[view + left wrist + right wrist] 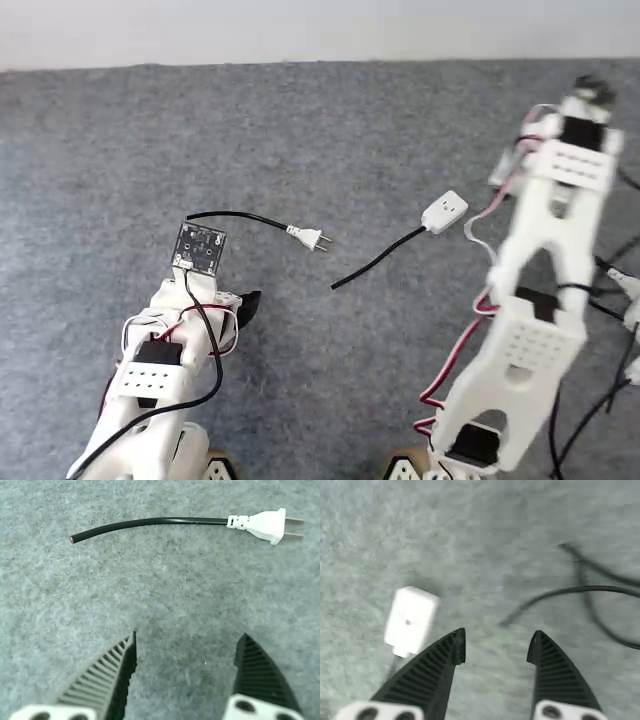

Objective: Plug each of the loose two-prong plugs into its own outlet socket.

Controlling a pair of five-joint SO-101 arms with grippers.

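While the right gripper [498, 631] gapes open, the socket [411, 622] lies seemingly close beside it

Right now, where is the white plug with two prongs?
In the high view the plug lies on the carpet between the left gripper and the socket, touching neither.

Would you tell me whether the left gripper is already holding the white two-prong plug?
No, the white plug lies on the grey mat, apart from the open left gripper, which holds nothing.
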